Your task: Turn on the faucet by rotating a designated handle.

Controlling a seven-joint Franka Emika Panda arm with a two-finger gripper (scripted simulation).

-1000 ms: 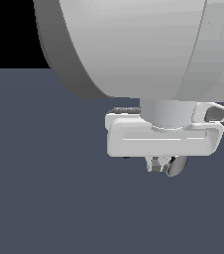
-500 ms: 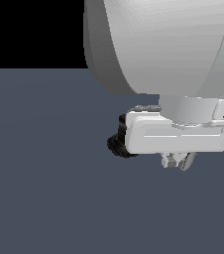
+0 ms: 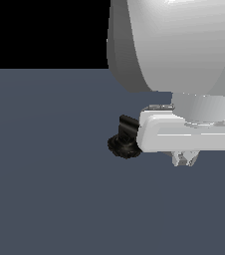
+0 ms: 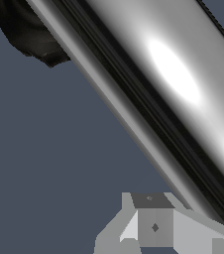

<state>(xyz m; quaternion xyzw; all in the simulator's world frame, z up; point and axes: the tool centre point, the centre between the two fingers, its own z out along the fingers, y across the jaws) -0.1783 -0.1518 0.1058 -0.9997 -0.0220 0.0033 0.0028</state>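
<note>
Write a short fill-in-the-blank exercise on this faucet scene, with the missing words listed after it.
1. In the exterior view, the faucet's ridged round base is coloured ____.
2. In that view, the faucet shows at the exterior view's ____ end of the white claw.
3. In the wrist view, the handle is a shiny ____ bar running diagonally across the picture.
4. The floor under everything is a plain dark ____-grey.

Missing words: black; left; chrome; blue

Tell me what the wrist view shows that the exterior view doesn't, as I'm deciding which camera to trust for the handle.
Only the wrist view shows the chrome handle, running close past a gripper fingertip. Only the exterior view shows the big white arm and the whole gripper body. Both show the black faucet base and the dark floor.
</note>
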